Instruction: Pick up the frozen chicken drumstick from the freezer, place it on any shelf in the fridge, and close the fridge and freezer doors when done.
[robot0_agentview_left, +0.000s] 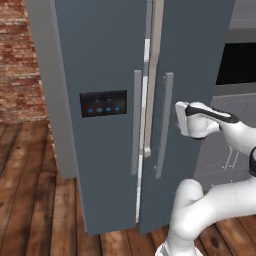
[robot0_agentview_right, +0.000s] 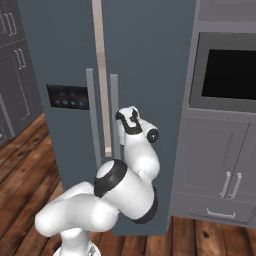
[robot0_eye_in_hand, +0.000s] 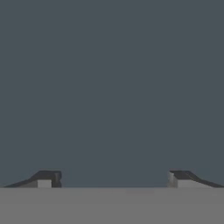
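Two tall slate blue-grey doors fill the middle of both base views. The left door (robot0_agentview_left: 100, 60) carries a black panel with blue lights (robot0_agentview_left: 103, 103); the right door (robot0_agentview_left: 197, 60) is plain. A narrow pale gap (robot0_agentview_left: 148, 100) runs between them, so they stand slightly ajar. My gripper (robot0_agentview_left: 178, 120) (robot0_agentview_right: 120, 119) is open, its fingers spread wide and pointed flat at the plain door's face just right of its bar handle (robot0_agentview_left: 164, 125). In the hand view the gripper (robot0_eye_in_hand: 113, 178) faces that bare door surface with nothing between its fingers. The frozen chicken drumstick and the shelf are hidden behind the doors.
A brick wall (robot0_agentview_left: 20, 60) and wooden floor (robot0_agentview_left: 30, 210) lie to the left. Right of the fridge stands a built-in oven (robot0_agentview_right: 225, 70) over grey cabinet doors (robot0_agentview_right: 220, 160). Dark cabinets (robot0_agentview_right: 15, 65) stand at the far left of the right base view.
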